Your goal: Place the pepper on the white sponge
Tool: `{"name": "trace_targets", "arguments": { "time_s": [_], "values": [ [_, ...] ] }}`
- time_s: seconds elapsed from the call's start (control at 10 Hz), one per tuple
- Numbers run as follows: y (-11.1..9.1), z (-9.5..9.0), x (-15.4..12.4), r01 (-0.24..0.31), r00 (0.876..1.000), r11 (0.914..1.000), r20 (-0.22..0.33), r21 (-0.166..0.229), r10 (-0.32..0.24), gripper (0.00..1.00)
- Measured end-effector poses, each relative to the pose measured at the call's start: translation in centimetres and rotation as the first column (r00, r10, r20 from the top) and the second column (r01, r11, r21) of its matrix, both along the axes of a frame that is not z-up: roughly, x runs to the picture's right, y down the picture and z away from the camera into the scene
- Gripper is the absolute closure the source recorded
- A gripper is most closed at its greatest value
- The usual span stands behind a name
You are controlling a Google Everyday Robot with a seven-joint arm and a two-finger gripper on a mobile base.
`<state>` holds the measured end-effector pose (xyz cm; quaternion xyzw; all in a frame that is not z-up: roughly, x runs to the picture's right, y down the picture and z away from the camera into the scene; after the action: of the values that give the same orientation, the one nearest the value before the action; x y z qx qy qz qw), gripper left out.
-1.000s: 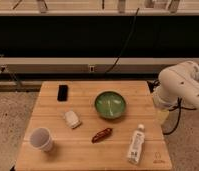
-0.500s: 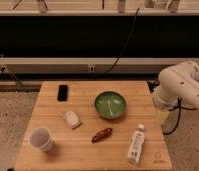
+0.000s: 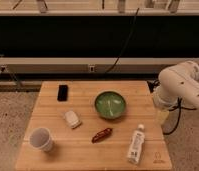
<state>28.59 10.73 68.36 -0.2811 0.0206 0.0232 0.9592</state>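
The pepper lies untouched at lower centre of the tabletop, with the white sponge near it, up and left, apart. At the right edge the gripper hangs off the tabletop; spread or closed, I cannot tell. Pickup is not yet begun: next, reach across to the pepper.

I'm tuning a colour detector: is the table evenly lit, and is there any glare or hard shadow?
Camera view: the table is lit warmly and evenly; the pepper, white sponge and cup cast only soft, short shadows; no strong glare shows; the hand hangs just off the table's right edge.
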Motion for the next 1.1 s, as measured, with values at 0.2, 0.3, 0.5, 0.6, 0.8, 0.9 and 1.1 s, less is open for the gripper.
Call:
{"name": "trace_targets", "arguments": {
  "time_s": [0.2,0.3,0.5,0.6,0.8,0.9,1.1],
  "values": [
    [0.5,0.1,-1.1,0.025,1.0,0.9997,0.007,-0.001,-0.025,0.2],
    [0.8,0.2,-2.6,0.042,0.999,0.9991,0.016,-0.003,-0.042,0.2],
    [1.2,0.5,-5.8,0.076,0.997,0.9971,0.032,-0.002,-0.076,0.2],
    [1.5,0.6,-6.7,0.101,0.994,0.9948,0.039,-0.003,-0.101,0.2],
    [1.9,0.6,-7.8,0.142,0.988,0.9898,0.065,-0.007,-0.141,0.2],
    [2.3,0.6,-8.7,0.162,0.984,0.9868,0.08,-0.01,-0.161,0.2],
    [2.9,0.8,-11.1,0.21,0.971,0.9776,0.12,-0.013,-0.207,0.2]
  ]
}}
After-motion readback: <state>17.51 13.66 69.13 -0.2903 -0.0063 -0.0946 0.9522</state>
